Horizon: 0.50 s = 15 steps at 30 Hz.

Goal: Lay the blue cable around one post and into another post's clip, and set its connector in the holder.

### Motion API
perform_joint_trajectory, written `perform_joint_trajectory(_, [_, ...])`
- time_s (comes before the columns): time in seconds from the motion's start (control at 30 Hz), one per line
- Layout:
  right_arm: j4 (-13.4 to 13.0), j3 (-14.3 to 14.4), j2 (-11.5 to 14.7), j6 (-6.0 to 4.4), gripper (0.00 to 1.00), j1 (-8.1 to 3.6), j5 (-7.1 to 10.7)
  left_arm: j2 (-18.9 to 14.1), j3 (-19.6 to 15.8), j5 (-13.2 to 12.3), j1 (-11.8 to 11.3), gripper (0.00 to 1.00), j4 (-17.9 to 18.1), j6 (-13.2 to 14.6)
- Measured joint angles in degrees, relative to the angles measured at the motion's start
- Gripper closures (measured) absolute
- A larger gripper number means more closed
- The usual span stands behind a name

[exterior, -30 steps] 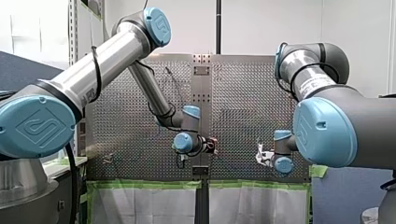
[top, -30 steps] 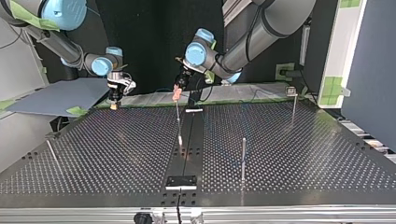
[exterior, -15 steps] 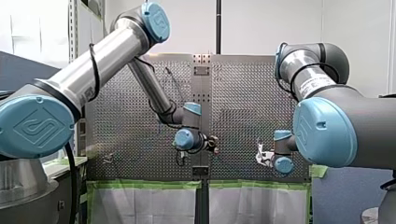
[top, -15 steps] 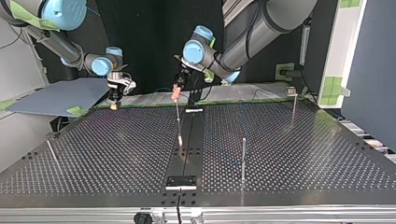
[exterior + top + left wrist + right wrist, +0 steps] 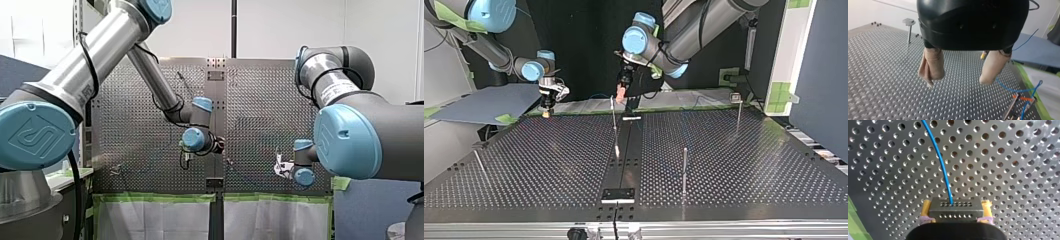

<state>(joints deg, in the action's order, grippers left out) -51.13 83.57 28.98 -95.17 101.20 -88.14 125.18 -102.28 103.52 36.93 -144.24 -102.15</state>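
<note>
Upper left of the top view, my right pincer [image 5: 546, 106] pinches the grey, hole-dotted connector [image 5: 955, 210] between yellow pads. The thin blue cable [image 5: 941, 162] runs ahead, its far end cut off. My left pincer [image 5: 960, 77], beige-padded, hangs spread in front of the upright perforated metal board [image 5: 880, 75].

Front view faces the upright board, top view looks down along it [image 5: 549, 165]; wrist views close.

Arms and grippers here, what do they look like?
My left arm and my right arm: silver tubes, grey joints, blue caps with a logo, black cables alongside. My left gripper: black housing, beige pads. My right gripper: black, yellow pads.
</note>
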Motion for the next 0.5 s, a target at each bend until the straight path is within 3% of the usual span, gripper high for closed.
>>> perform_joint_trajectory(0.5, [-0.7, 0.0, -0.1, -0.88, 0.91, 0.01, 0.39, -8.7, -8.7, 8.7, -3.0, 0.02, -8.1, -7.8])
